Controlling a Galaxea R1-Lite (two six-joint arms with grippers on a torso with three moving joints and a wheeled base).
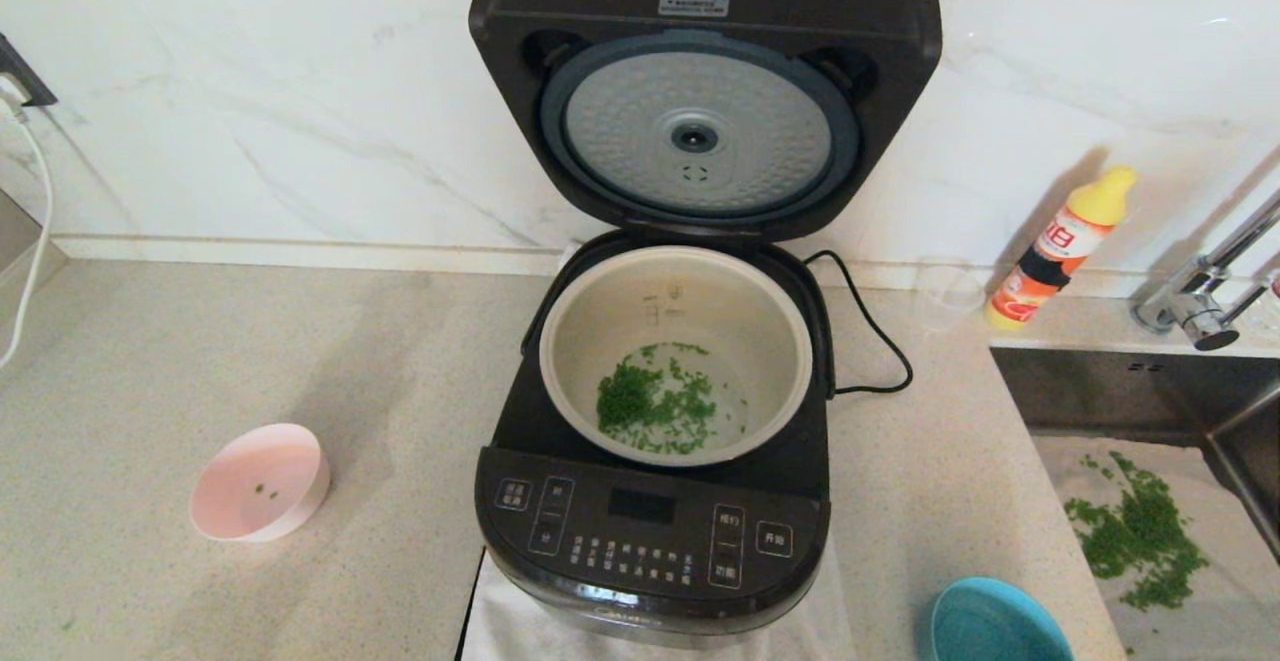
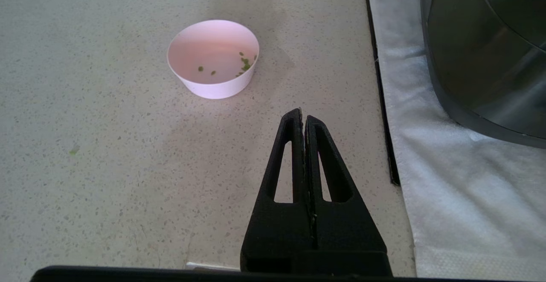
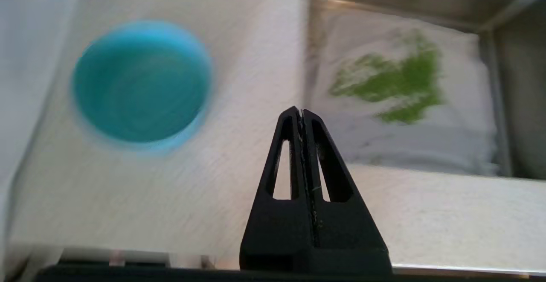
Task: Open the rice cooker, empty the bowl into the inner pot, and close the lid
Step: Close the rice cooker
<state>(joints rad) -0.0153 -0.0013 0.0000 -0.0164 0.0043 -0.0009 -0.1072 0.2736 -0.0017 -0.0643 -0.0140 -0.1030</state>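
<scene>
Only readable bit is 开始 on a rice cooker (image 1: 655, 461) button; the orange bottle's (image 1: 1058, 249) label is too small to make out

A speckled beige countertop (image 1: 250, 361) is backed by a white marble wall (image 1: 250, 91); a steel sink (image 1: 1150, 411) is set alongside.

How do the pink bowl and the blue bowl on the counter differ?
The pink bowl sits on the robot's left of the rice cooker; the blue bowl sits on its right, near the sink. The pink bowl holds a few green bits; the blue bowl looks empty. Both are round, upright and untouched, with the left gripper and right gripper shut above the counter.
</scene>
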